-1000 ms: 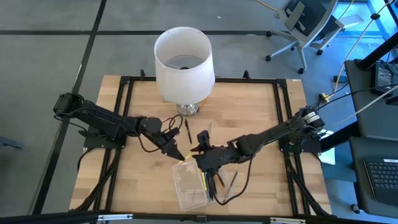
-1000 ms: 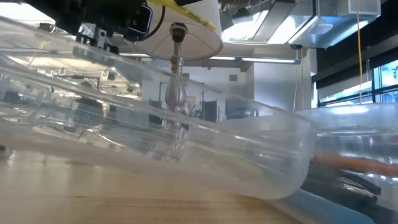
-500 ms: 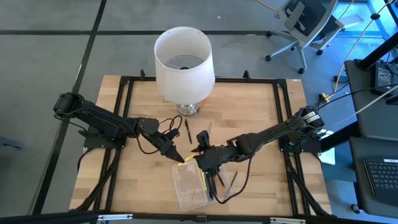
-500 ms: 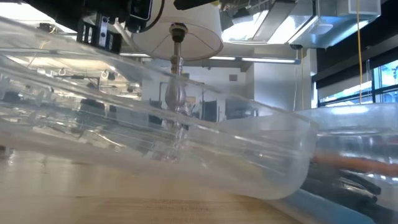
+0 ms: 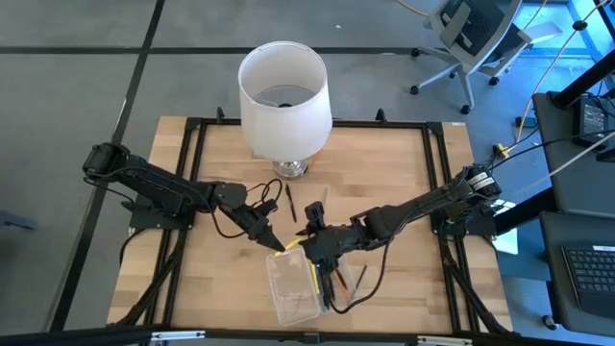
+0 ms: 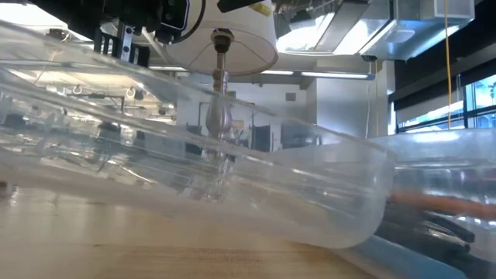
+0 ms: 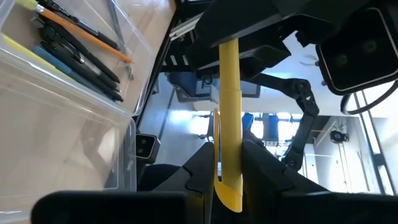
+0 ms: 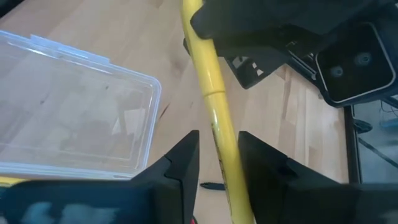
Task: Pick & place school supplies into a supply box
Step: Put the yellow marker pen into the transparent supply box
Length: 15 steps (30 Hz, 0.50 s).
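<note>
Change since a second ago: hardly any; the yellow pen was already up at the right gripper (image 5: 304, 247), and the arms are about where they were.
Left gripper: clenched on one end of the yellow pen (image 7: 228, 118), which runs straight out between its fingers (image 7: 198, 174) toward the other arm.
Right gripper: its fingers (image 8: 180, 171) straddle the same pen (image 8: 217, 124) with slim gaps showing on both sides, so you should treat it as not yet gripping.
Pen location: held above the table (image 5: 404, 183), just off the far edge of the supply box (image 5: 291, 285), not yet over it.
Supply box: clear and shallow, its open tray (image 8: 74, 118) bare wood-through-plastic in the right wrist view; several pens and pencils (image 7: 74, 46) lie in the adjoining compartment in the left wrist view.
Risk, early release: if you open the left fingers before the right ones have closed, the pen will likely drop onto the wood beside the box.
Risk, double pull: if both clamp and either arm moves, the pen could twist or slip.
Risk, collision: the two wrists sit very close; a sideways correction may knock them together or nudge the box.
Bystander: the white lamp (image 5: 283, 96) stands well behind.
</note>
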### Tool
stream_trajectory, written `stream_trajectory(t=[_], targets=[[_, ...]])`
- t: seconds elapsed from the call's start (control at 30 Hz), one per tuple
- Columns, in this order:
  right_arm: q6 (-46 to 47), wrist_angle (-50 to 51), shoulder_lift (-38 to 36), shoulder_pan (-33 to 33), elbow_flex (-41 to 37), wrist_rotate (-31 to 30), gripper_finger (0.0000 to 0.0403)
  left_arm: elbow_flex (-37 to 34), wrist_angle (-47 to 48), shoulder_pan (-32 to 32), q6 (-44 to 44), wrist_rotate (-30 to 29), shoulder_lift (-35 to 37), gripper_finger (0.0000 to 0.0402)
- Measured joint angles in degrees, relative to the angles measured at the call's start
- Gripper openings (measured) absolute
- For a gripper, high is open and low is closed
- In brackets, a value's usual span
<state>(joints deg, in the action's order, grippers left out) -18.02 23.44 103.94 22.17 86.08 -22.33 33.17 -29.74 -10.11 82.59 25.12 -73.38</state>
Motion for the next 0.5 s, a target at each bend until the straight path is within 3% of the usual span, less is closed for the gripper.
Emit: stream_trajectory(t=[0.27, 0.5], targets=[[-0.2, 0.7, 0.0, 0.1, 0.0, 0.2, 0.0042, 0.0, 0.1, 0.0, -1.3, -0.5, 0.0, 0.0056], [0.1, 0.9, -0.1, 0.1, 0.0, 0.2, 0.0045, 0.0, 0.2, 0.0, -5.5, -0.6, 0.0, 0.0073]])
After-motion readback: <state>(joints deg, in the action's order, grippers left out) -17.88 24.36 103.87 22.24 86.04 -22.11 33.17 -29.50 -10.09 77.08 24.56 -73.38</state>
